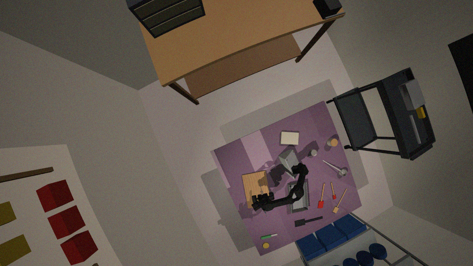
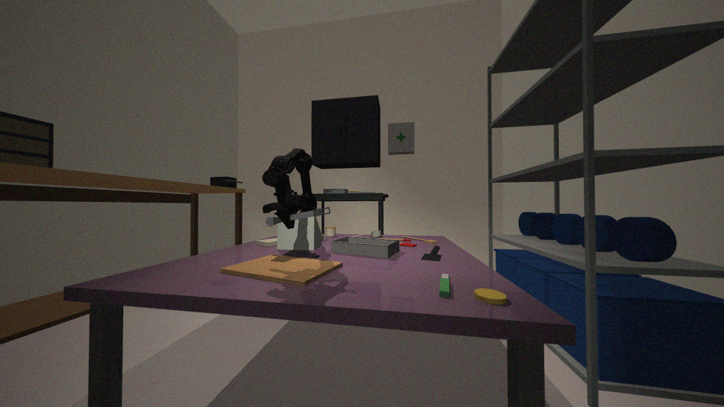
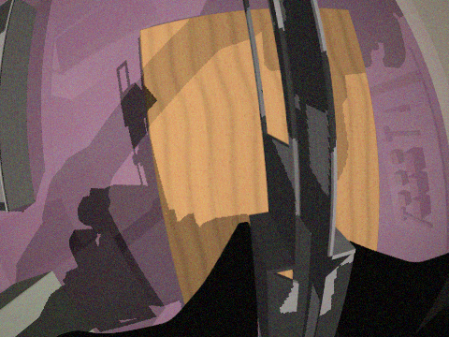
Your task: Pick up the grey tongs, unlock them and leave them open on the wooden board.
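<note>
My gripper (image 1: 262, 196) (image 2: 289, 223) (image 3: 265, 228) is shut on the grey tongs (image 2: 305, 215) (image 3: 311, 117) and holds them well above the table. In the exterior view the tongs lie close to level, their rounded end at the left slightly lower than the looped end at the right. The arms run close together in the wrist view; whether the lock is released cannot be told. The wooden board (image 1: 248, 180) (image 2: 258, 268) (image 3: 210, 140) lies under and beyond the tongs. The roasting tin (image 1: 307, 195) (image 2: 362, 248) (image 3: 16, 140) has nothing across it but the arm above.
A pale grey block (image 1: 286, 158) (image 2: 285, 237) stands behind the board, near the arm's base. A black spatula (image 1: 299, 222) (image 2: 431, 256), a green-and-white object (image 1: 265, 237) (image 2: 444, 288) and a yellow disc (image 1: 265, 245) (image 2: 490, 295) lie to the side. Red-ended utensils lie beyond the tin.
</note>
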Robot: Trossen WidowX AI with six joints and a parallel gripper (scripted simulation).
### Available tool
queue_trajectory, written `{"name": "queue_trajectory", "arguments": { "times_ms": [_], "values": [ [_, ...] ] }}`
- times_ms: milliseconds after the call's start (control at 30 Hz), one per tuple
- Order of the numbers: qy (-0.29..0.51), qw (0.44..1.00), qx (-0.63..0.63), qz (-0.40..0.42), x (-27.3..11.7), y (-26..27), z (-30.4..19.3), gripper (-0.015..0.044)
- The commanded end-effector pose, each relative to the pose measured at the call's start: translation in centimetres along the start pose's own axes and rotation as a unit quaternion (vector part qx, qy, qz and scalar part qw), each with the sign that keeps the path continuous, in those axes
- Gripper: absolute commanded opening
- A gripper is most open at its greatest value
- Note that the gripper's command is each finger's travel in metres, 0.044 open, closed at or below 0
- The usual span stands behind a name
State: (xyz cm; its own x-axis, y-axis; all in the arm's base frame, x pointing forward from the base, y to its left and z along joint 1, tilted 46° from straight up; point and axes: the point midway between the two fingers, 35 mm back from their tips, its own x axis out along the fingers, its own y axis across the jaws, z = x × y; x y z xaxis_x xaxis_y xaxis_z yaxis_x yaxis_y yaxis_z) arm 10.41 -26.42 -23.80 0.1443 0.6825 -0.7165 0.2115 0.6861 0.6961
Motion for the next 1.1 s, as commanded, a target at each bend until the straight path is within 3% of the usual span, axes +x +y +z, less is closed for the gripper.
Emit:
{"name": "queue_trajectory", "arguments": {
  "times_ms": [0, 700, 1067],
  "values": [
    [-0.091, 0.996, 0.000, 0.015, 0.5, -0.1, -0.6, -0.0150],
    [-0.472, 0.881, -0.010, -0.017, -0.8, 0.1, -3.1, -0.0150],
    [-0.482, 0.876, -0.010, -0.020, -1.0, 0.2, -3.2, -0.0150]
  ]
}}
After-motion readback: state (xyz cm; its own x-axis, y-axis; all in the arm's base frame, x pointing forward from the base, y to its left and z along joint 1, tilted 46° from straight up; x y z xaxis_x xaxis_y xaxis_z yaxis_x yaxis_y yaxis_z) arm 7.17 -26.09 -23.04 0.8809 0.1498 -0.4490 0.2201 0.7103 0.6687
